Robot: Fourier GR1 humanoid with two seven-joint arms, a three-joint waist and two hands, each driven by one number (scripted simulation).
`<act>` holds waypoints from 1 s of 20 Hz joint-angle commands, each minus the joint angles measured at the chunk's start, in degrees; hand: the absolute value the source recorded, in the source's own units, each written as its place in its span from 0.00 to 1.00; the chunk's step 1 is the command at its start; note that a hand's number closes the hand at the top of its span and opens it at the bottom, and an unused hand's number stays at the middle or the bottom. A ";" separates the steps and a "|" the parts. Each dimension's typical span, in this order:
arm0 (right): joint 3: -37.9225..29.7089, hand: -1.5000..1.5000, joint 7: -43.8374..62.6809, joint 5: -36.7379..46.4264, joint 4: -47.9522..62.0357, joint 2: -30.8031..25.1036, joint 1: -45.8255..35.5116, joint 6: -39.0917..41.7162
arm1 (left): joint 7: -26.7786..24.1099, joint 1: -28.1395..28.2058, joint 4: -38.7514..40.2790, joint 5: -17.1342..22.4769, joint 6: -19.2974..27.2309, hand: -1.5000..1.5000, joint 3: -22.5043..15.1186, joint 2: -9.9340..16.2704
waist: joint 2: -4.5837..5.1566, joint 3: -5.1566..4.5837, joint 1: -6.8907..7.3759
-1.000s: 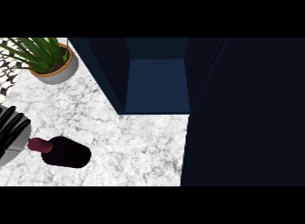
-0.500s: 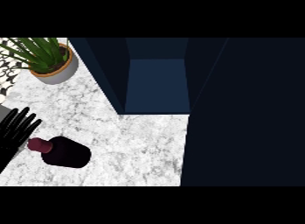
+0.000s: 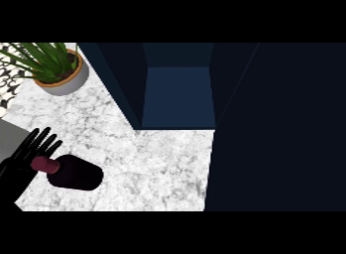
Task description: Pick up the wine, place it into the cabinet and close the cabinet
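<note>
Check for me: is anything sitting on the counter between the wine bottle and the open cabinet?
Nothing visible. Bare marble counter runs from the wine bottle to the open cabinet. The potted plant stands off to the left, out of that path. The left hand is already at the bottle's neck.

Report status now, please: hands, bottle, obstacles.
Left hand open beside dark wine bottle, not gripping. Right hand unseen. Dark blue cabinet open. Potted green plant aside.
</note>
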 commanded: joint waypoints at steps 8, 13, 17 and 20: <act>1.99 0.00 3.44 -1.12 -5.74 1.05 -0.98 -0.63 | -12.17 -3.81 8.51 -10.52 -1.35 0.00 -2.02 0.04 | 0.02 -0.03 0.08; 0.41 0.00 2.86 -3.01 -6.80 1.30 0.79 -0.07 | -15.09 -3.93 9.86 -13.11 -0.95 0.00 -3.93 -0.14 | -0.03 -0.01 -0.08; -0.12 0.00 5.87 -3.68 -7.67 0.80 -1.09 -1.02 | -21.20 -3.68 15.19 -16.73 -1.09 0.00 -4.14 1.48 | 0.04 -0.07 -0.21; 1.97 0.00 3.19 -1.73 -6.58 1.65 0.51 -0.28 | -19.79 -7.82 18.75 -15.95 -0.14 0.00 -5.21 1.27 | 0.07 -0.07 -0.53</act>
